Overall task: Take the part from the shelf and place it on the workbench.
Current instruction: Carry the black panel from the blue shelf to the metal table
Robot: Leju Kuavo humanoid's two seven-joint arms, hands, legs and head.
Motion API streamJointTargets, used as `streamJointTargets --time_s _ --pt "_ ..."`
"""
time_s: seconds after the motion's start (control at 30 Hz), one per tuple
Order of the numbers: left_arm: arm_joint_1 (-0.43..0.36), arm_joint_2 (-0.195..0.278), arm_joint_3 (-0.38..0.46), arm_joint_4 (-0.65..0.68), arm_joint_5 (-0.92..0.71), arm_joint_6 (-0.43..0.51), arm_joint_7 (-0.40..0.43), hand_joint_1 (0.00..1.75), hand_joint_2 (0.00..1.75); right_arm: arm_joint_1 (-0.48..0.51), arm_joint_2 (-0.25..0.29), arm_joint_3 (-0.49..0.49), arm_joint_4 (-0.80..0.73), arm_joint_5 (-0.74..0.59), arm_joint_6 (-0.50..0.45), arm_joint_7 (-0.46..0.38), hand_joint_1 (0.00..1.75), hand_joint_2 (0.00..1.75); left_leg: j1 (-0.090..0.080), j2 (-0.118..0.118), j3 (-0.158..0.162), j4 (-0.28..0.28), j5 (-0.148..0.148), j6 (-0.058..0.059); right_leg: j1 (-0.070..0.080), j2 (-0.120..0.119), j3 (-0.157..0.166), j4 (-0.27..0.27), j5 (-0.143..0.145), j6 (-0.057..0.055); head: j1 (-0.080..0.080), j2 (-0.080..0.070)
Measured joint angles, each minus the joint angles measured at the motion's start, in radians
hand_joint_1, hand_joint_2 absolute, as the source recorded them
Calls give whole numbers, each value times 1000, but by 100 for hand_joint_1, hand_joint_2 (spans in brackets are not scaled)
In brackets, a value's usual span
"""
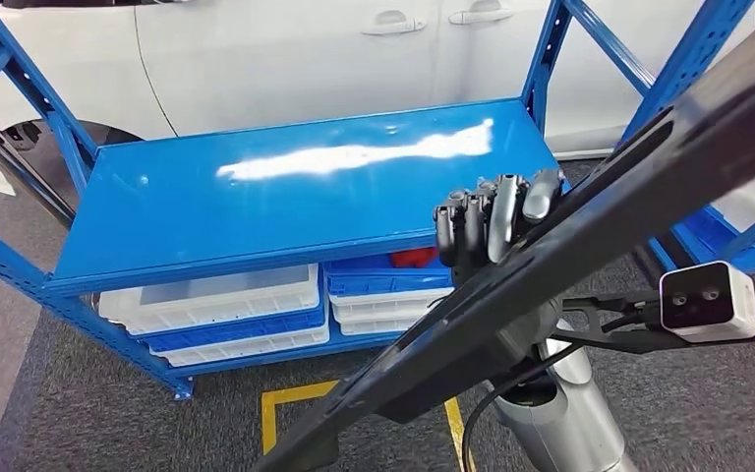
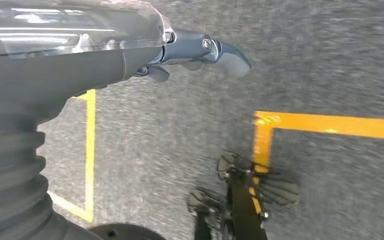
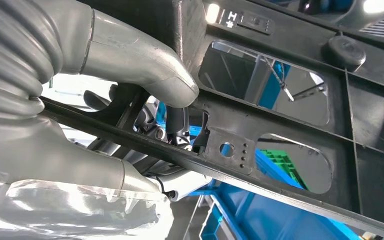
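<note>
Gripping the part point(image 1: 590, 226), my right hand point(image 1: 496, 221) has its dark fingers point(image 1: 541, 192) curled over the upper edge of that long black piece, raised in front of the blue shelf point(image 1: 285, 192). From the head camera I see the part as a flat black plastic frame running on a slant from the lower middle of the picture up to the top right corner, held clear of the shelf's top deck. My right wrist camera gives what the head camera hides: the grey thumb point(image 3: 145, 65) pressed against one face of the part point(image 3: 290, 100), with the fingers behind it, and the piece itself as a ribbed panel with large open windows, a small bracket with holes, a round black cap and a white mark near one edge.

My left hand point(image 2: 205, 52) hangs over grey carpet point(image 2: 180, 125) marked with yellow tape lines point(image 2: 330, 125); its fingers lie loosely out and hold nothing.

Beyond the right hand, white and blue bins point(image 1: 221, 310) sit on the shelf's lower level, one with something red point(image 1: 413, 258) in it. A white car point(image 1: 305, 54) stands behind the shelf.
</note>
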Motion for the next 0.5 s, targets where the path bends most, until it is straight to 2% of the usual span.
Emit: streamJointTargets --time_s 0.03,0.07,0.1,0.13,0.17,0.2,0.27,0.3,0.33,0.37,0.4,0.43,0.47,0.5 --pt "0 0 0 0 0 -2 1 0 175 0 0 -1 3 -2 3 2 175 175 1 0 -16 69 -48 -4 1 0 -17 1 13 -2 0 0" --pt "0 1 1 0 -1 -4 2 0 175 -1 0 -3 8 -6 7 3 175 175 1 0 -26 131 -75 -7 1 0 -36 2 27 -1 0 0" --pt "0 1 1 0 -2 -6 2 0 175 -1 -1 -5 12 -10 10 4 175 175 1 0 -23 170 -74 -9 2 0 -54 5 40 0 0 0" --pt "0 1 1 0 -2 -6 2 0 175 -3 -2 -6 17 -15 15 4 175 175 1 0 -4 178 -52 -9 2 0 -73 8 52 2 0 0" --pt "-1 1 1 0 -4 -7 2 0 175 -6 -3 -8 21 -19 17 5 175 175 1 0 33 150 -23 -7 2 0 -91 12 63 4 0 0" --pt "-1 1 1 0 -5 -6 2 0 175 -10 -4 -9 25 -23 20 6 175 175 1 0 87 91 -4 -3 2 0 -106 16 74 7 0 0" --pt "-5 3 1 0 -7 -5 2 0 175 -20 -6 -12 29 -27 24 6 175 175 -3 -1 201 -60 -19 8 5 0 -124 21 94 16 0 0" --pt "-6 3 2 0 -7 -5 2 0 175 -26 -7 -13 30 -28 26 6 175 175 -6 -2 234 -113 -35 15 5 -1 -128 20 104 21 0 0" --pt "-7 4 2 0 -6 -4 2 0 175 -31 -8 -14 32 -29 27 6 175 175 -10 -2 245 -140 -42 22 5 -2 -130 16 115 28 0 0" --pt "-6 4 3 0 -5 -4 2 0 175 -35 -10 -15 34 -29 29 5 175 175 -10 -3 240 -146 -35 30 5 -3 -131 12 125 34 0 0" --pt "-6 4 4 0 -3 -3 2 0 175 -39 -12 -15 36 -29 30 3 175 175 -9 -1 231 -149 -23 37 3 -2 -134 14 122 40 0 0" --pt "-6 4 6 0 -1 -2 2 0 175 -40 -14 -16 38 -29 31 0 175 175 -7 2 222 -151 -11 46 2 -1 -142 27 101 45 0 0" --pt "-6 4 7 0 0 0 2 0 175 -42 -17 -16 39 -28 31 -2 175 175 -5 5 210 -153 3 52 2 1 -155 62 58 49 0 0" --pt "-6 4 8 0 1 3 1 0 175 -42 -18 -17 41 -26 31 -5 175 175 -5 7 196 -153 16 56 0 3 -171 116 1 52 0 0"
